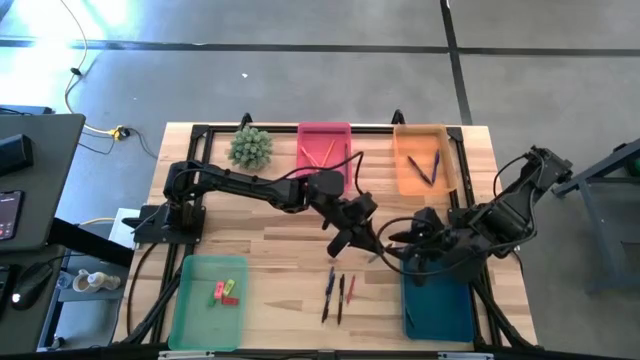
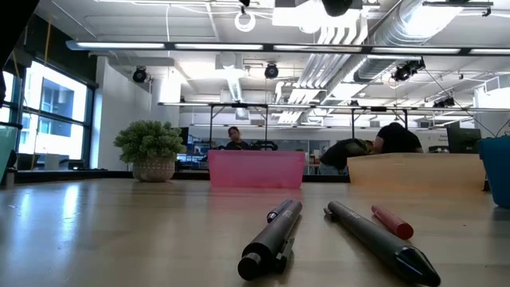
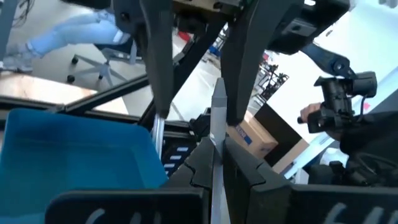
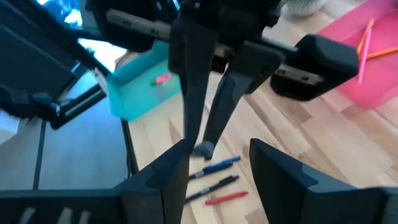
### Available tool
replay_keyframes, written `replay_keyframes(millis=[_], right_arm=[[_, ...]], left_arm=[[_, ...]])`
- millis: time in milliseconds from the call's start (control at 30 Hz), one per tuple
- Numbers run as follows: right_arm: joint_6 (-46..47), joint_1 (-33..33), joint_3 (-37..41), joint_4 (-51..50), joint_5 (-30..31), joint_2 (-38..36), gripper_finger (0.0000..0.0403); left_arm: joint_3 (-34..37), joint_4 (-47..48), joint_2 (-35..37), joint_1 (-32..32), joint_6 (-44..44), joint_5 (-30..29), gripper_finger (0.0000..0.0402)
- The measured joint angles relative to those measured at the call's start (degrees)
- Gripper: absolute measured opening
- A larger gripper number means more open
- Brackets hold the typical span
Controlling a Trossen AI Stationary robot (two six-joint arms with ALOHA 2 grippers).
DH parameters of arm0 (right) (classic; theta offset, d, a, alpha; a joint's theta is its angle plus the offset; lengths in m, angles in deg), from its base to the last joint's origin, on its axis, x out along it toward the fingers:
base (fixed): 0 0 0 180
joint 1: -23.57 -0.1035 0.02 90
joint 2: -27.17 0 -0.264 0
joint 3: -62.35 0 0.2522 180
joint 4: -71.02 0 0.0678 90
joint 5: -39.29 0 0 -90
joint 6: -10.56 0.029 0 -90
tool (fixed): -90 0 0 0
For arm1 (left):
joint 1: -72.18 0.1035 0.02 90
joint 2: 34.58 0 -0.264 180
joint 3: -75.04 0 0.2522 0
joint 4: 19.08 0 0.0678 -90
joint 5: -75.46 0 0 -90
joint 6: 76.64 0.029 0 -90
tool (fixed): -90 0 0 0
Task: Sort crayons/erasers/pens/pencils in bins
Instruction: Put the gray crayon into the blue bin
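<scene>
No readable text, label, brand, number or sign is being shown in any view; nothing legible is being displayed on the bins, the pens or the room's fittings.

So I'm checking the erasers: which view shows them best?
The high view: the erasers lie in the green bin. The right wrist view shows one pink eraser in it; the low and left wrist views show none.

In the low view both arms are mostly out of sight and the teal-blue bin (image 2: 500, 177) is cut off at the edge.
</scene>
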Motion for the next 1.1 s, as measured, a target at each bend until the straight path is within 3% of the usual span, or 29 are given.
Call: replay_keyframes(millis=[200, 600, 800, 1100], right_arm=[[1.1, 1.5, 0.0, 0.7, 0.6, 0.0, 0.0140], [2.1, 1.5, 0.0, 1.0, 0.4, 0.0, 0.0012], [2.4, 1.5, 0.0, 0.9, 0.4, 0.0, 0.0015], [4.6, 1.5, 0.0, 0.1, 0.1, 0.0, 0.0009]], left_arm=[[0.0, -0.7, 0.0, 0.0, -0.4, -1.2, 0.0003], [0.0, -0.6, 0.0, 0.3, 1.8, -2.2, 0.0003], [0.0, -0.6, 0.0, 0.4, 1.7, -2.0, 0.0012], [0.0, -0.5, 0.0, 0.5, 0.3, -2.8, 0.0066]])
